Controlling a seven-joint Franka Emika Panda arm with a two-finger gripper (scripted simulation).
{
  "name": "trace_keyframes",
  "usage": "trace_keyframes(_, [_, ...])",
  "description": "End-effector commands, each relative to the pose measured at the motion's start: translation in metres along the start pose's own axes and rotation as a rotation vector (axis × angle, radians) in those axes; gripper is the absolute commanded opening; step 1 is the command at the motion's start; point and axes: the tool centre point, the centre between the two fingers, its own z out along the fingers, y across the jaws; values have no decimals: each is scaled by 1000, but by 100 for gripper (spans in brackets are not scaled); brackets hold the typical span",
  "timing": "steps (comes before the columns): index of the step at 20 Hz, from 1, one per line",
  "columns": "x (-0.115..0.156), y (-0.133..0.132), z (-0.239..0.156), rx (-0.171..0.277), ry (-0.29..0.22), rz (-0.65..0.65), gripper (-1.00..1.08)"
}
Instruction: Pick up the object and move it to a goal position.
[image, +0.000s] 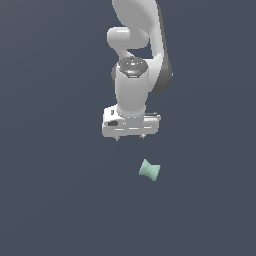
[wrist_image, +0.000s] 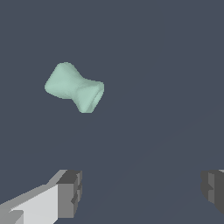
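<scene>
The object (image: 149, 170) is a small pale mint-green spool shape, pinched at its middle, lying on the dark floor. In the exterior view it rests below and slightly toward the exterior view's right of my white gripper (image: 130, 136), which hangs above it and does not touch it. The wrist view shows the object (wrist_image: 75, 87) lying apart from my fingers (wrist_image: 70, 192), which stand wide apart with nothing between them. My gripper (wrist_image: 140, 190) is open.
A plain dark blue-grey surface (image: 60, 200) fills both views. The white arm (image: 135, 45) rises behind the gripper in the exterior view.
</scene>
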Motion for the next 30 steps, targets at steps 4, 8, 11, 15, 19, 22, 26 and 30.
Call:
trace_keyframes(4, [6, -5, 4, -2, -2, -61, 100])
trace_keyframes(8, [14, -10, 9, -3, -5, -137, 100])
trace_keyframes(11, [21, -16, 14, -4, -7, -211, 100])
trace_keyframes(15, [32, -25, 22, -4, -10, -332, 100])
trace_keyframes(19, [44, -35, 31, -2, -13, -462, 100])
trace_keyframes(22, [52, -43, 38, 0, -14, -558, 100])
trace_keyframes(26, [63, -53, 48, 4, -15, -685, 100])
trace_keyframes(30, [72, -62, 57, 9, -14, -805, 100])
